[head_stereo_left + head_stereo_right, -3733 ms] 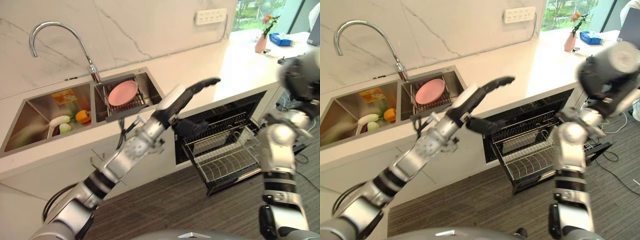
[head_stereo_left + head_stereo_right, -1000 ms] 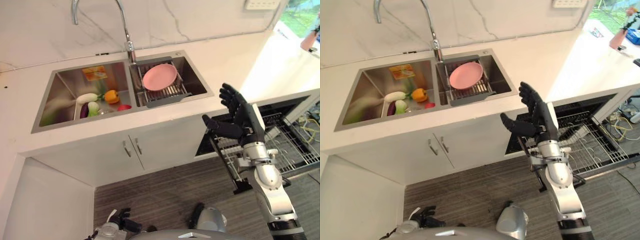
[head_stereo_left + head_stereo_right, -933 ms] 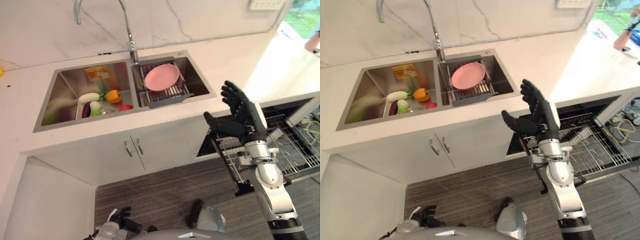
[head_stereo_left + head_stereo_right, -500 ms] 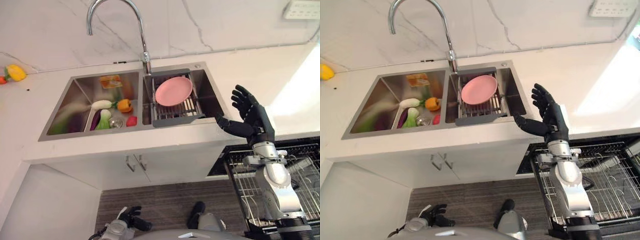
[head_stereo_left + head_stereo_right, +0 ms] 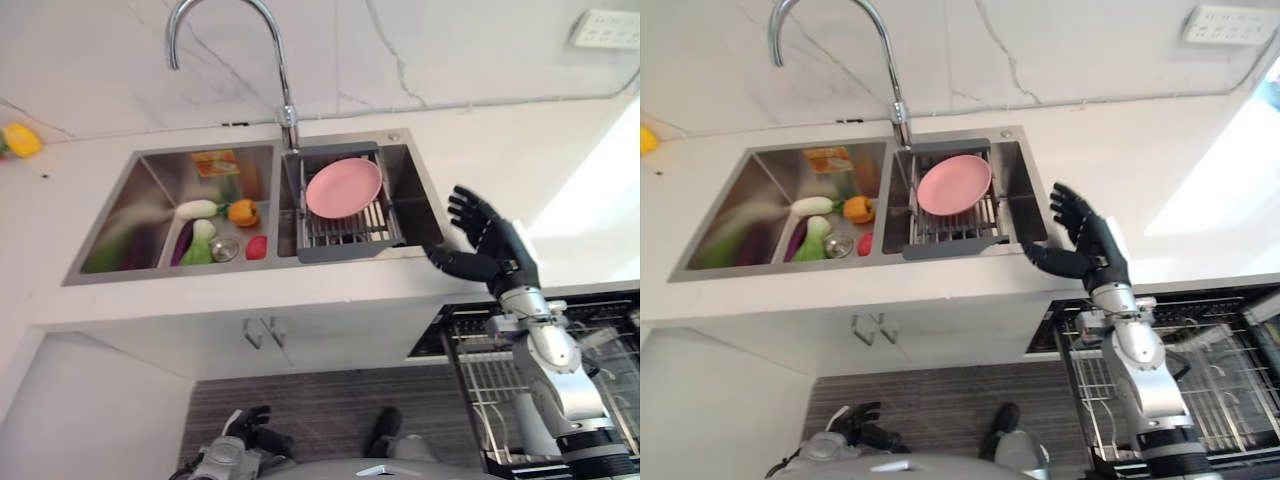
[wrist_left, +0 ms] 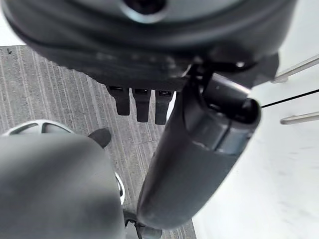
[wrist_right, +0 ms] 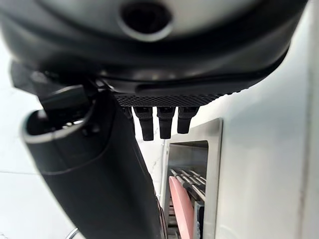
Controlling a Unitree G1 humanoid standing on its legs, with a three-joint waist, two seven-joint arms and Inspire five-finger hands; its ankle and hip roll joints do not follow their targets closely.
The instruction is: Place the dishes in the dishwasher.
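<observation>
A pink plate (image 5: 343, 187) leans in a dark drainer rack (image 5: 345, 232) inside the sink's right basin; its edge also shows in the right wrist view (image 7: 181, 209). My right hand (image 5: 492, 243) is open, fingers spread. It is held up over the counter's front edge, just right of that basin and apart from the plate. My left hand (image 5: 248, 430) hangs low near the floor, open and holding nothing. The dishwasher's wire rack (image 5: 570, 372) is pulled out at the lower right, below my right arm.
The left basin (image 5: 130, 215) holds several vegetables. A tall curved faucet (image 5: 283, 80) stands behind the sink. A yellow item (image 5: 21, 140) lies on the counter at the far left. White cupboard doors (image 5: 300, 335) sit under the sink.
The camera has turned toward the sink. My left arm, earlier stretched over the counter, now hangs down. My right hand has come up beside the right basin and sunk clearly.
</observation>
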